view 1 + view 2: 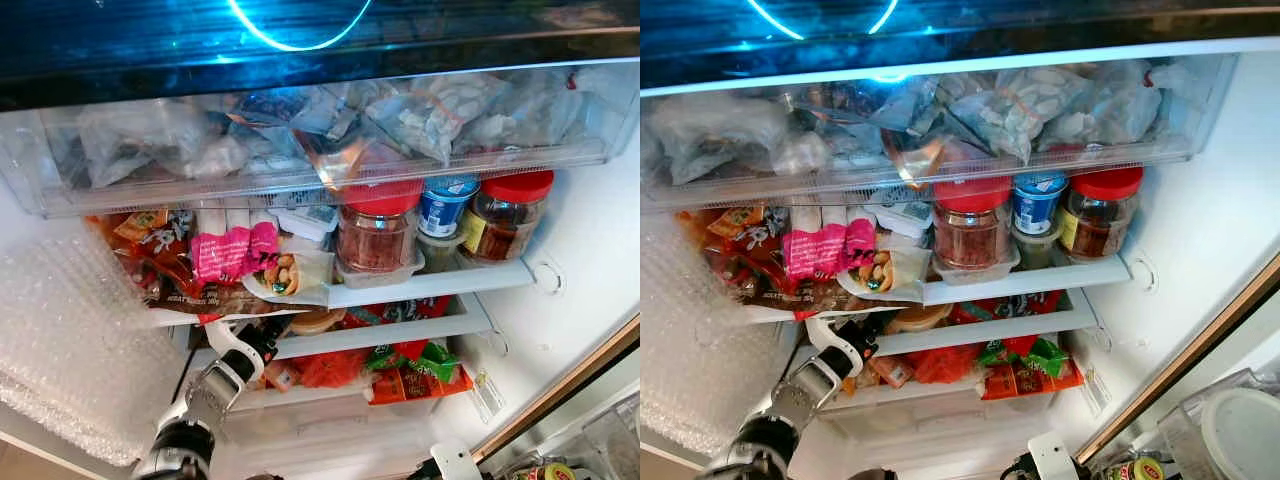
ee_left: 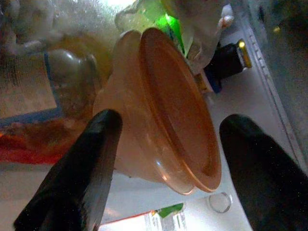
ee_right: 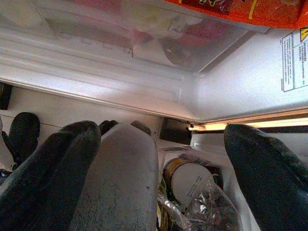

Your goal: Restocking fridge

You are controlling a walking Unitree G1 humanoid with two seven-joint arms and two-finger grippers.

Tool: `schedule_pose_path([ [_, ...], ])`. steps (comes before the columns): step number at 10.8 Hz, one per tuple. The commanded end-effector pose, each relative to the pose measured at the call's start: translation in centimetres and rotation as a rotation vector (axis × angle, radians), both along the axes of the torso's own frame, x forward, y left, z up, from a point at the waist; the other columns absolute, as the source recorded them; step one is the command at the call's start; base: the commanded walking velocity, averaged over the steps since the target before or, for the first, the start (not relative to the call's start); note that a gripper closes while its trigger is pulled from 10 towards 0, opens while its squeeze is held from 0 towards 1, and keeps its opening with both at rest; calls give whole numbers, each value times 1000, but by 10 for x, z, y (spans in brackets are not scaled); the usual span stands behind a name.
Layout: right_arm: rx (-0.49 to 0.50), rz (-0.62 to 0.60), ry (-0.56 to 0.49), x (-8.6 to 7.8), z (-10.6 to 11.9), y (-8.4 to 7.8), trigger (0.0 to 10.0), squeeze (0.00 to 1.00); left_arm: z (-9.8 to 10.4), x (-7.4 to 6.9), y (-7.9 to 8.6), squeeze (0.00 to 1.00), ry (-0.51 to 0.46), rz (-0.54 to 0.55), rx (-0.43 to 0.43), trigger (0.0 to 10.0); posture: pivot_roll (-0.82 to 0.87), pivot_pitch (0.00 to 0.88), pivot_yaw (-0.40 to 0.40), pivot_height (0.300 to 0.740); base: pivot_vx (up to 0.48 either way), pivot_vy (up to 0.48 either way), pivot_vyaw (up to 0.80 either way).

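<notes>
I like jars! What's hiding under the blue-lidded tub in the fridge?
The blue-lidded tub sits on a clear container holding something greenish. Red-lidded jars on either side cover its edges, so the contents stay unclear.

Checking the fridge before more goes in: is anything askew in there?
Yes. The lidded tub before the left pincer, whose fingers are open, stands upright, lid on top. On the shelf above, snack packets slump over the front edge.

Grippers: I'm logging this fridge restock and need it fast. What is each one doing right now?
Left gripper: open, fingers either side of the tan lidded tub on a lower fridge shelf, not clamped.
Right gripper: open, holding nothing.
</notes>
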State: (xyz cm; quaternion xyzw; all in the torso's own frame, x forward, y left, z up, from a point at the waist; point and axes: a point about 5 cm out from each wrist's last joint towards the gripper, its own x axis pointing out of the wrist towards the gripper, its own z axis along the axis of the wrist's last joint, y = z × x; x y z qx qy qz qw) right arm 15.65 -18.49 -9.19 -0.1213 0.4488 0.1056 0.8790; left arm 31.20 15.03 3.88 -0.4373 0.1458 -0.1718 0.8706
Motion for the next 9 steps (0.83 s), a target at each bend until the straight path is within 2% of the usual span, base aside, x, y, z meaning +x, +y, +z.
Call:
schedule_pose_path([
  [1,-17,-2,163,-37,-16,2,10000,0,1,-4,8,0,-26,-10,38,10000,-104,57,36,651,0,0,0],
  [2,-16,-5,161,-36,-15,2,10000,0,3,-8,15,0,-48,-4,50,10000,-97,56,34,651,0,0,0],
  [3,-17,0,159,-35,-15,2,10000,0,5,-18,25,0,-84,-18,121,10000,-64,60,30,651,0,0,0],
  [4,-17,1,157,-35,-15,3,10000,0,3,-26,26,0,-96,-67,206,10000,-62,64,29,651,0,0,0],
  [5,-20,-14,148,-35,-15,2,10000,0,3,-37,28,0,-129,-100,330,10000,-50,63,23,651,0,0,0],
  [7,-22,-46,145,-37,-15,0,10000,0,-1,-48,29,0,-142,-99,497,10000,-66,63,27,651,0,0,0],
  [9,-20,-56,142,-37,-15,1,10000,0,-4,-54,28,0,-136,-62,587,10000,-78,57,36,651,0,0,0],
])
